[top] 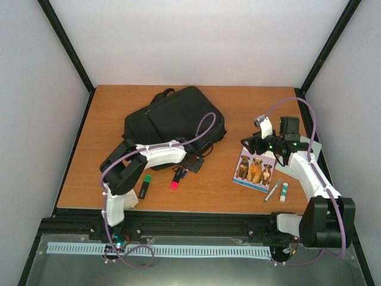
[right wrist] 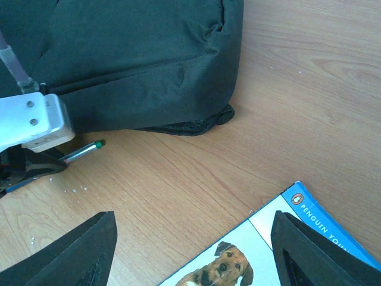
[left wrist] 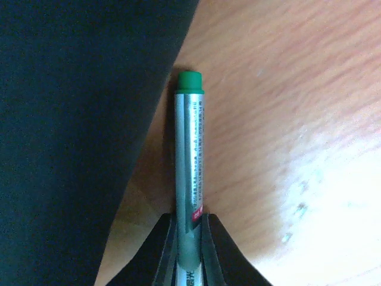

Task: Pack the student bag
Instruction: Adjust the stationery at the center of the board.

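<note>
The student bag (top: 175,119) lies flat on the wooden table (top: 101,173), toward 11 o'clock from the table's middle in the top view. It is a large black backpack of soft matte fabric, roughly rectangular with rounded corners, and a strap loop pokes out at its 11 o'clock end. In the right wrist view a seam runs across its panel, its near corner is puckered, and a darker edge shows beneath. The left gripper (left wrist: 190,229) sits just off the bag's 5 o'clock corner, clenched on a silver pen (left wrist: 190,161) with a green cap. The pen points away from the fingers, alongside the bag's edge over the wood; whether it touches the bag cannot be told. The right gripper (right wrist: 193,238) is released, its fingers wide apart above the table and the corner of a book (right wrist: 274,250) with dogs on its cover, at 4 o'clock from the bag. A pink highlighter (top: 176,179) and a green-capped black marker (top: 144,186) lie at 6 o'clock of the bag.
</note>
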Robot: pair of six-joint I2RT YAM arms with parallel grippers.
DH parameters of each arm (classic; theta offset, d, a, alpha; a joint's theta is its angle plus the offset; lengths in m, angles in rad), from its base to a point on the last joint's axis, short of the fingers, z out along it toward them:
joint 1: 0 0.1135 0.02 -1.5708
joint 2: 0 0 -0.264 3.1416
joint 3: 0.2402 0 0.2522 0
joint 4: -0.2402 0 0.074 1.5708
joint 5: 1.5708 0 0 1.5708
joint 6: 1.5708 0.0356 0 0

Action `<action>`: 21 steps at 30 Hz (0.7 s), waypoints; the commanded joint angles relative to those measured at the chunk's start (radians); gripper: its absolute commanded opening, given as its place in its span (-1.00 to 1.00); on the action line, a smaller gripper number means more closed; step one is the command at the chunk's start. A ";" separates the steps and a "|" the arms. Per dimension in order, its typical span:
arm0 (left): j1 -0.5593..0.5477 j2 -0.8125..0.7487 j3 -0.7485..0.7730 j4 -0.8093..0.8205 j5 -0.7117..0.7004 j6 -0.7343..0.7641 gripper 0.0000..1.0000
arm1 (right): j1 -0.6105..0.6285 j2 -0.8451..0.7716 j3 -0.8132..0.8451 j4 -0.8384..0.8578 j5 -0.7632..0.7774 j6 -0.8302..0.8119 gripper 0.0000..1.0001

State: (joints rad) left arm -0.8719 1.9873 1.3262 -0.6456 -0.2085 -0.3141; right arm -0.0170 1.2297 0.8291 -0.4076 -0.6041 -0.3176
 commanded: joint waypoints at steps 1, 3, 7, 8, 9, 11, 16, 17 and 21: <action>-0.007 -0.061 -0.111 -0.059 -0.026 -0.059 -0.89 | 0.009 -0.004 -0.004 0.013 -0.031 -0.012 0.44; -0.007 -0.097 -0.157 -0.069 -0.043 -0.088 -0.89 | 0.009 -0.005 -0.003 0.012 -0.029 -0.013 0.44; -0.001 -0.153 -0.243 -0.090 -0.073 -0.146 -0.90 | 0.009 -0.009 -0.004 0.012 -0.029 -0.014 0.44; 0.002 -0.163 -0.258 -0.094 -0.076 -0.156 -0.90 | 0.009 -0.009 -0.004 0.012 -0.030 -0.014 0.44; 0.006 -0.172 -0.272 -0.094 -0.075 -0.164 -0.90 | 0.010 -0.010 -0.003 0.012 -0.032 -0.013 0.44; 0.008 -0.190 -0.291 -0.083 -0.066 -0.167 -0.88 | 0.009 -0.009 -0.004 0.012 -0.036 -0.013 0.44; 0.006 -0.243 -0.270 -0.081 -0.021 -0.129 -0.12 | 0.014 0.016 0.002 0.019 -0.055 0.018 0.42; 0.007 -0.265 -0.262 -0.081 0.004 -0.118 0.10 | 0.020 0.029 0.010 0.017 -0.046 0.030 0.37; 0.008 -0.392 -0.222 -0.068 0.179 -0.054 0.65 | 0.134 0.069 0.073 -0.037 0.103 0.021 0.16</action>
State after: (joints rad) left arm -0.8639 1.7302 1.0573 -0.7074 -0.1917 -0.4232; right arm 0.0208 1.2644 0.8425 -0.4187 -0.6033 -0.2981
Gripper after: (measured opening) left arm 0.757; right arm 0.584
